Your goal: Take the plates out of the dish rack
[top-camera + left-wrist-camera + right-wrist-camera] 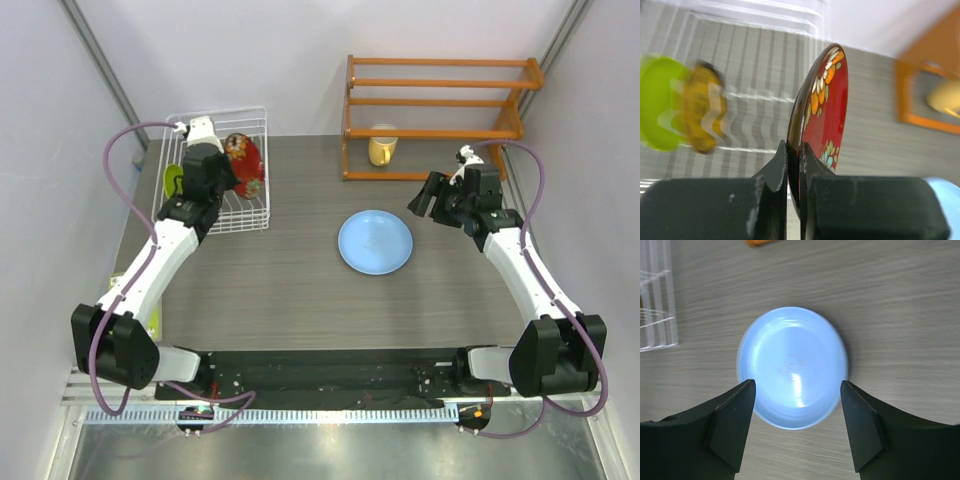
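The left tool (794, 150) pinches the rim of a glossy red floral plate (822, 105), upright at the white wire rack (255, 118) in the table's (300, 290) far left corner. The right tool (796, 386) hangs spread above a smooth round blue plate (790, 340), flat midway between the side edges.

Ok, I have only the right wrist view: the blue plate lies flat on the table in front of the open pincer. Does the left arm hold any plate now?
Observer: Yes, the left pincer is shut on the rim of the dark red plate, held on edge.
Operator: Where is this plate, over the table?
Observer: No, the top view shows it above the dish rack.
Operator: Are other plates in the rack?
Observer: Two, the lime green plate and the amber plate, standing side by side.
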Motion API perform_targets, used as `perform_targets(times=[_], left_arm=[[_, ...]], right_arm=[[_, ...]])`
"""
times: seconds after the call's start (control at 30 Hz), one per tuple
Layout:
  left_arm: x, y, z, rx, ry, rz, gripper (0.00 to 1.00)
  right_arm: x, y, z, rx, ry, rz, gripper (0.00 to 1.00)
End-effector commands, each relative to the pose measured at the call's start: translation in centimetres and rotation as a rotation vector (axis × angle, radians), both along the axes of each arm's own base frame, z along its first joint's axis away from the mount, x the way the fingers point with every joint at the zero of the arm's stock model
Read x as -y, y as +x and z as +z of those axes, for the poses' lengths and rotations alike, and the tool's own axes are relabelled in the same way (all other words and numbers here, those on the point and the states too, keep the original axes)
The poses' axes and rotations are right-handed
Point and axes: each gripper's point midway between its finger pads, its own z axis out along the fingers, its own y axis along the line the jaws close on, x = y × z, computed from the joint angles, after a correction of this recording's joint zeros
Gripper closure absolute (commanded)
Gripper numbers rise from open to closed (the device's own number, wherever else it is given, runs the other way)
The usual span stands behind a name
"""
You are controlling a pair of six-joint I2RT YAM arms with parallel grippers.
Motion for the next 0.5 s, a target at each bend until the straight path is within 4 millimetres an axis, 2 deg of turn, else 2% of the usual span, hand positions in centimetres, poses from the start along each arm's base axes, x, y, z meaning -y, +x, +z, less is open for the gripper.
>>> perform_targets(times=[0.0,0.03,0.13,0.2,0.27,0.33,0.4,0.47], left_arm=[[7.4,-0.5,0.3,0.016,-0.316,-0.246,1.0],[8.7,-0.6,-0.7,-0.009,-0.333,-0.277,1.0],[12.2,-1.5,-1.6,-0.042,-0.395,-0.374,1.0],[13.7,-1.6,-1.5,-0.035,-0.433,-0.411,1.0],[15.4,-2.1,-1.5,-0.03,-0.472,-0.467,1.0],[16.8,-2.6,-1.1,-0.02,-0.523,-0.51,1.0],[17.6,-3.0,-1.6,-0.038,-0.557,-0.529,1.0],[18.4,-3.2,-1.2,-0.023,-0.583,-0.558,1.0]], right_arm=[[-5.1,0.8,5.0,0.15,0.211,0.161,0.23],[-6.2,0.5,4.9,0.142,0.245,0.199,0.22],[-7.7,0.7,5.5,0.164,0.319,0.231,0.2],[-8.8,0.9,5.7,0.173,0.364,0.255,0.2],[-9.7,0.8,4.8,0.145,0.395,0.274,0.2],[-10.5,1.1,5.0,0.173,0.423,0.299,0.2],[-11.4,1.0,4.2,0.145,0.46,0.313,0.2],[-12.0,1.2,3.9,0.145,0.473,0.325,0.2]])
